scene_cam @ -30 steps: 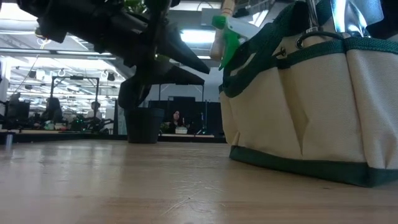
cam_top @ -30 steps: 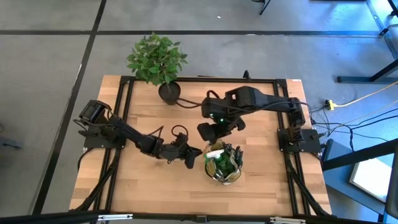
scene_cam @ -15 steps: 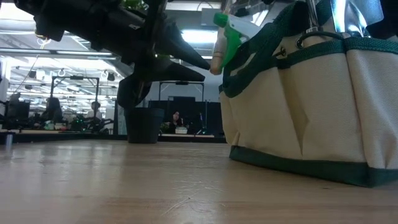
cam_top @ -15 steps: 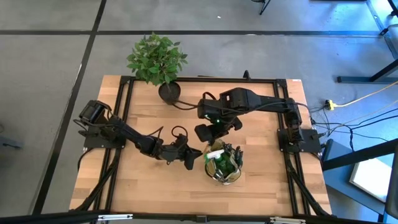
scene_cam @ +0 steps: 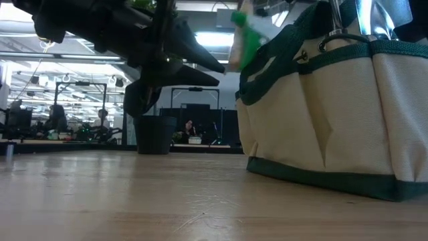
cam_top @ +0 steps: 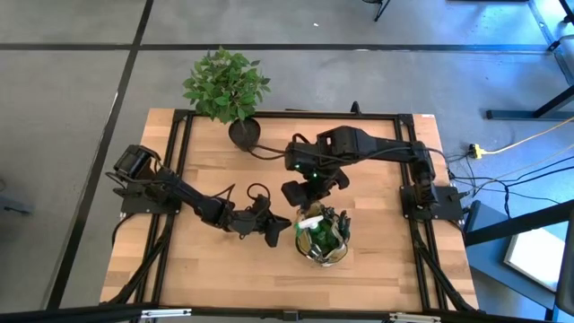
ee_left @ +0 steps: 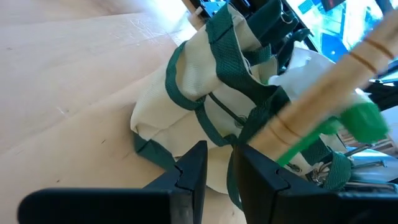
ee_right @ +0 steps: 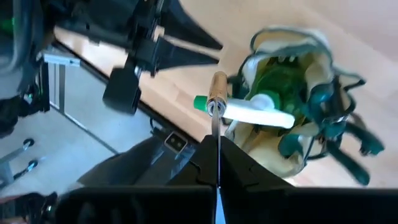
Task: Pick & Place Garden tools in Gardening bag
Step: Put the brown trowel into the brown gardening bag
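Observation:
The gardening bag [cam_top: 325, 240] stands on the table's near middle, tan with green trim. A green spray bottle [ee_right: 264, 115] with a white trigger and other garden tools [ee_right: 336, 134] stick out of its top. My right gripper [ee_right: 216, 163] hangs above the bag's far-left rim, shut on a wooden-handled tool [ee_left: 323, 81] whose handle points down at the bag. My left gripper [ee_left: 224, 165] sits low at the bag's left side, slightly open. My left gripper holds nothing between its two fingers. It comes nearly level from the table's left. The bag's base rests on the table. My right gripper pinches the tool's thin metal shaft [ee_right: 217, 138] between its shut fingers from above, pointing steeply down. The tool hangs below them, its wooden handle [ee_right: 217, 84] lowest, over the bag's rim and the spray bottle's nozzle.
A leafy plant [cam_top: 224, 82] in a black pot [cam_top: 244, 133] stands at the table's far left. A black frame [cam_top: 179, 170] runs around the tabletop. Bare wood lies left and right of the bag.
My right gripper has drifted a little with the tool. The handle's lower end has swayed by the bag's rim and shows blurred in the low view. The bag has stayed in place.

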Robot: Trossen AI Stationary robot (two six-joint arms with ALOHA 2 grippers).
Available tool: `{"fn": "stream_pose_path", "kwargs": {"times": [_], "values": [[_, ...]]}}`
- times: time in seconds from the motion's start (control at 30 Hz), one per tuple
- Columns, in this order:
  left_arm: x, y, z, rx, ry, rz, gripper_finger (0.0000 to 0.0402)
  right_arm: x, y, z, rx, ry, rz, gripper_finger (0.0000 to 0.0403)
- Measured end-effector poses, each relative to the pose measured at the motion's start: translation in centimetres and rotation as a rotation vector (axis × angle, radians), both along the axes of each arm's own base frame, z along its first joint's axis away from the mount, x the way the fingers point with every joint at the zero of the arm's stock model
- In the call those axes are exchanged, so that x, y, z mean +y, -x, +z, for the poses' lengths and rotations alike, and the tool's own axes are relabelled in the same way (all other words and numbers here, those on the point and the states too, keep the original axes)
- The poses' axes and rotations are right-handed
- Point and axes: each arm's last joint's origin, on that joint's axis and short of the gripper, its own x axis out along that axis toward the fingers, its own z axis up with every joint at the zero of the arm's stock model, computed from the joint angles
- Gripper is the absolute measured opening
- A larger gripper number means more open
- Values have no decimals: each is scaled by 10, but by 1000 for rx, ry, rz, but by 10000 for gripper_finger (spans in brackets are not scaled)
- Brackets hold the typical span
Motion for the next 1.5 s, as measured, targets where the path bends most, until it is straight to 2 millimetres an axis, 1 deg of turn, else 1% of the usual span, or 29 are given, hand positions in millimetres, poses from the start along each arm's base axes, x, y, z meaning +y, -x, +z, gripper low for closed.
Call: {"fn": "stream_pose_path", "kwargs": {"times": [0.07,0.2,0.37,0.47,0.63,0.77,0.9,1.03,1.1,1.17,1.27,1.37,1.43,1.5], "values": [[-1,0,0,0,0,-3,72,6,4,4,-7,-14,12,0],[-5,2,0,0,0,-14,72,16,18,19,-41,-20,20,0],[-6,2,0,0,-1,-20,72,19,31,32,-93,51,11,0],[-6,2,0,-1,0,-21,72,19,37,39,-115,66,5,0],[-7,2,0,-1,6,-36,72,26,47,49,-151,64,30,0],[-7,4,6,-14,1,-53,72,38,67,64,-190,42,48,0],[-6,5,14,-30,-24,-67,72,50,87,77,-208,23,10,0],[-6,7,20,-42,-44,-76,72,64,99,83,-215,21,-5,0],[-6,7,21,-48,-45,-92,72,70,100,81,-209,33,-16,0],[-7,7,20,-39,-41,-124,72,76,95,76,-193,43,-13,0],[-9,8,20,-32,-37,-136,72,82,79,62,-159,72,14,0],[-13,10,19,-22,-44,-141,72,86,63,47,-138,94,80,0],[-15,11,19,-25,-36,-142,72,89,56,41,-148,113,133,0],[-16,12,18,-15,-32,-142,72,89,53,38,-161,127,173,0]]}}
